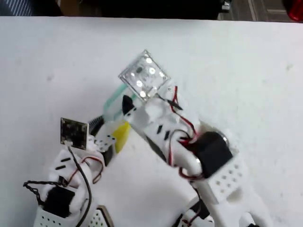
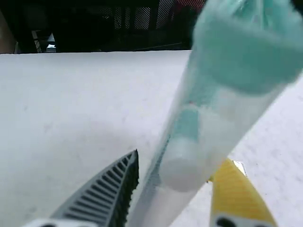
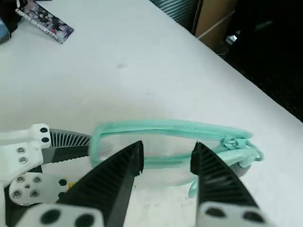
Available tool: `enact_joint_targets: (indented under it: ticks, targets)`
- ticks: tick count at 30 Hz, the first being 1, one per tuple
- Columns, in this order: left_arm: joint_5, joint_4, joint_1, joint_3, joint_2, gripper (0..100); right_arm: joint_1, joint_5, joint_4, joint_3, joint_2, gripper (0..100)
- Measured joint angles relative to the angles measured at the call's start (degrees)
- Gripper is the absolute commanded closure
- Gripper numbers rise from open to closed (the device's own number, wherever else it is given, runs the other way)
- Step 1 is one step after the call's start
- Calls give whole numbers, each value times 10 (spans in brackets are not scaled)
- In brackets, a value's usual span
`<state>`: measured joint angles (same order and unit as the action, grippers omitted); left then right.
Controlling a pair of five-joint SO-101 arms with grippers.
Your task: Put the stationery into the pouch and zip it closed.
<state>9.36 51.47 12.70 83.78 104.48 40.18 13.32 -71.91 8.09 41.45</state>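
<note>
The pouch (image 1: 112, 101) is clear plastic with a teal rim and stands on its edge on the white table. My left gripper (image 2: 182, 161) is shut on one end of the pouch (image 2: 222, 94), with a grey ribbed finger on one side and a yellow finger on the other. A white rounded item (image 2: 182, 163) shows through the pouch wall. My right gripper (image 3: 168, 149) is open, its black fingers just above the long teal rim of the pouch (image 3: 165, 130). The zipper pull (image 3: 234, 142) sits at the far end of that rim. The left gripper's grey finger (image 3: 71, 139) holds the other end.
A printed card (image 3: 45, 21) lies flat on the table, well away from the pouch. The white table (image 1: 227, 56) stretches wide on all sides. Dark room clutter lies beyond the table's far edge (image 1: 142, 17).
</note>
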Motion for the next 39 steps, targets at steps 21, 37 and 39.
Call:
enact_joint_targets:
  ticks: [21,37,39]
  targets:
    - [0,-6,-55,-29,0,751,-229,-113,47,180,-53,844]
    - [0,-6,-48,-23,1,751,-244,-161,174,230,-419,847]
    - [0,-6,-46,-23,0,751,-244,-164,178,230,-432,847]
